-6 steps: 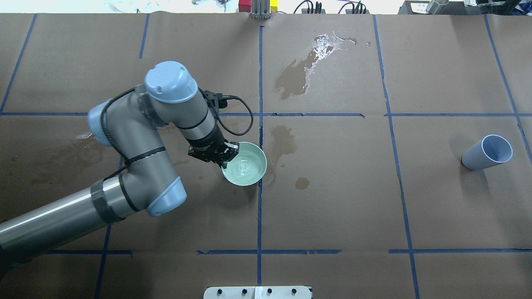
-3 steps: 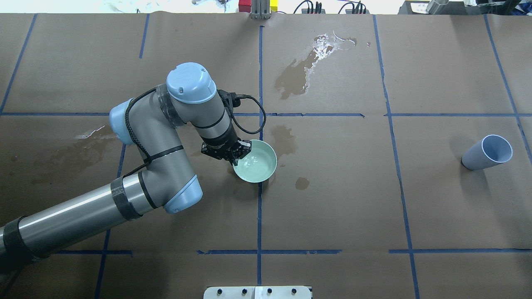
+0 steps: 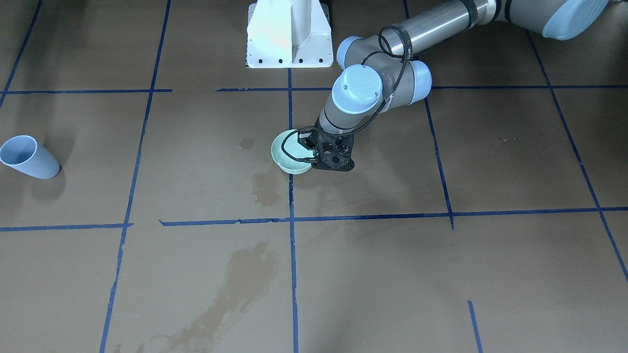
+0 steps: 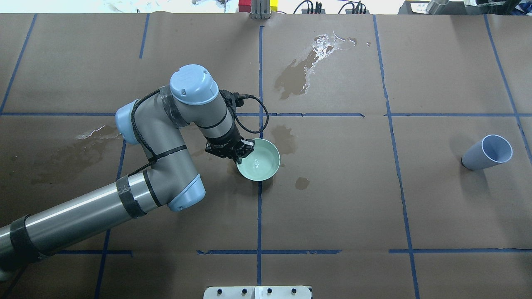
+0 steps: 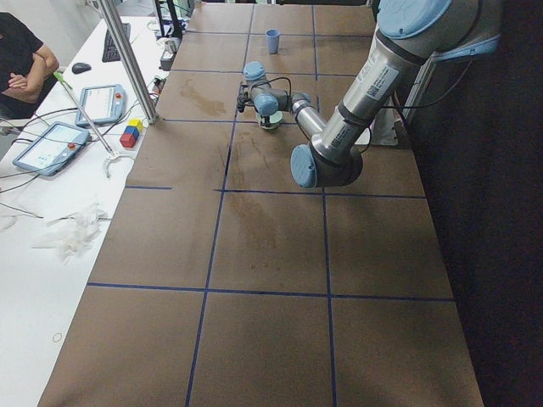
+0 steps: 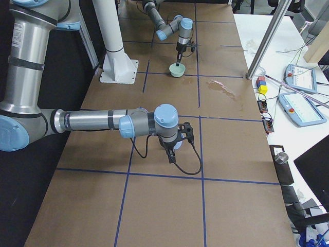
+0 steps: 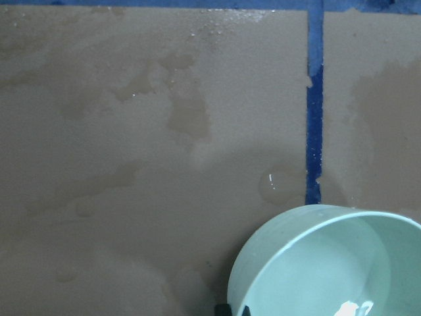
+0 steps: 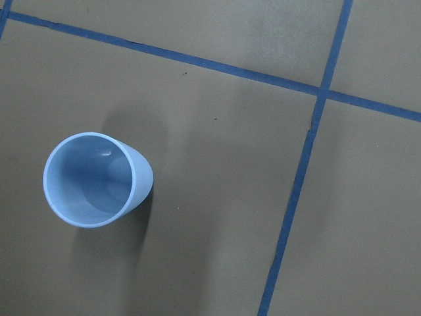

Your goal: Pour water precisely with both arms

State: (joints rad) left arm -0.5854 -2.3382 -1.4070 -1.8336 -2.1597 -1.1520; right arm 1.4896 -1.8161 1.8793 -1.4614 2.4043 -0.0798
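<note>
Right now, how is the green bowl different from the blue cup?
The bowl is pale green, wide and shallow; the cup is pale blue, tall and narrow. The left gripper pinches the bowl's rim; nothing touches the cup. The bowl holds water; the cup looks empty. Both are round and open at the top.

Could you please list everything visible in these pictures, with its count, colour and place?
bowl: one, mint green, table centre
water: clear pool, inside the bowl
cup: one, light blue, upright, robot's right side
wet stains: several, brown, on the table
tape lines: many, blue, grid over table
pedestal: one, white, robot's base
teach pendants: two, grey, side desk
person: one, black shirt, beside desk
left tool: black, shut on bowl's rim
right tool: black, near the cup; opening unclear
</note>
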